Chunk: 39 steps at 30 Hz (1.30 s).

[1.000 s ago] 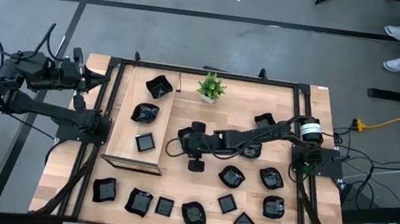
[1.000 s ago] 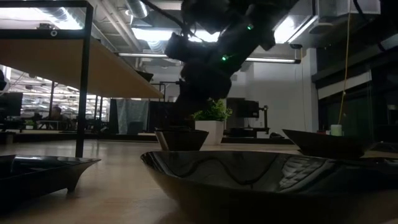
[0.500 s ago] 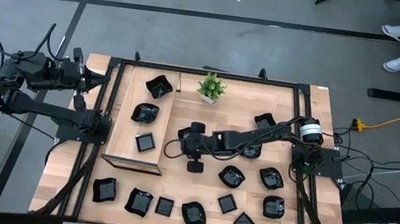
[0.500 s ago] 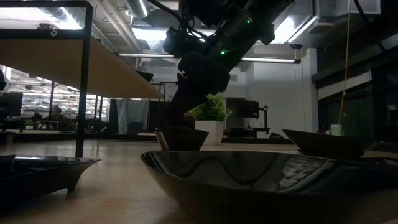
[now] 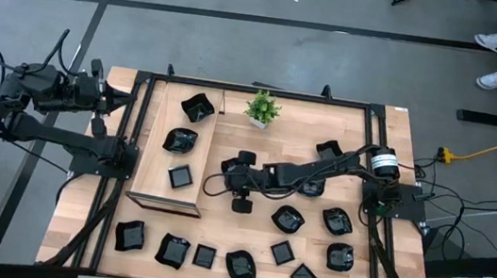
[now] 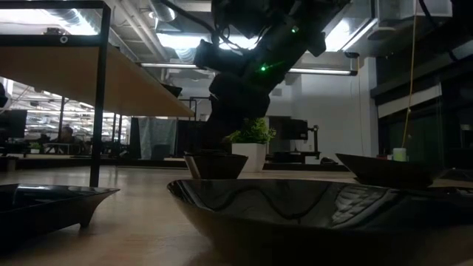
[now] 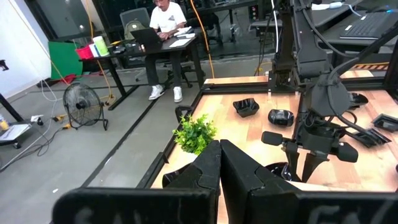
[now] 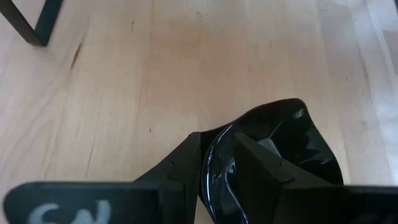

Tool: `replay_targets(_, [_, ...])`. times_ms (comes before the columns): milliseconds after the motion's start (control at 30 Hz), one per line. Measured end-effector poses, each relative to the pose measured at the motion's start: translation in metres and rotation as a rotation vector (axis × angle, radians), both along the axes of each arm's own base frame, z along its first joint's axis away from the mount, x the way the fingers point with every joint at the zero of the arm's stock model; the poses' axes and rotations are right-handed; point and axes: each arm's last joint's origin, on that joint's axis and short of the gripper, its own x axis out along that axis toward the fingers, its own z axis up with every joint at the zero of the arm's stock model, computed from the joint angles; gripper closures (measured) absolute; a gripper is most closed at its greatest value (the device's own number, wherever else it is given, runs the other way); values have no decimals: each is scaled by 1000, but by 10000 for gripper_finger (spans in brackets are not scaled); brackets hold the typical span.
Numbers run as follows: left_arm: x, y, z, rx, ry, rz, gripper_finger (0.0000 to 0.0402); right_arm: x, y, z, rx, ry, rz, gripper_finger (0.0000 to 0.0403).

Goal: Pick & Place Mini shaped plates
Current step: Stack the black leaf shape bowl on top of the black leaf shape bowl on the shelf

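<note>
The right gripper [image 8: 214, 165] is part open astride the rim of a mini shaped plate [image 8: 280, 146], near table centre, at 3 o'clock of the wooden tray [image 5: 146, 160]. The plate looks light, rigid, glossy — likely slippery and brittle; pinch the rim squarely. The left gripper [image 7: 219, 163] is closed empty, parked off the table's left edge.

A robotics lab in an open-plan office: a wooden table [image 5: 258, 140] framed in black metal stands on a grey concrete floor [image 5: 241, 43], while beyond it a person [image 7: 166, 15] works at a laptop desk near a floor fan [image 7: 79, 99] and trailing cables [image 7: 31, 146].
</note>
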Motion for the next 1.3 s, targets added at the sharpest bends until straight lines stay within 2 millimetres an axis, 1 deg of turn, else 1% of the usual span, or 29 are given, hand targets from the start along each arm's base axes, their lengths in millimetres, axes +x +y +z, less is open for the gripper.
replay_targets(633, [0,0,0,0,0,0,398,-1,0,-1,4,7,-5,306])
replay_targets(1033, [0,0,0,0,1,0,398,1,0,-18,-8,50,-6,306])
replay_targets(1133, [0,0,0,0,1,0,398,2,0,-18,-17,44,-9,306])
replay_targets(1300, [0,0,0,0,1,0,398,1,-1,-18,-91,47,-47,306])
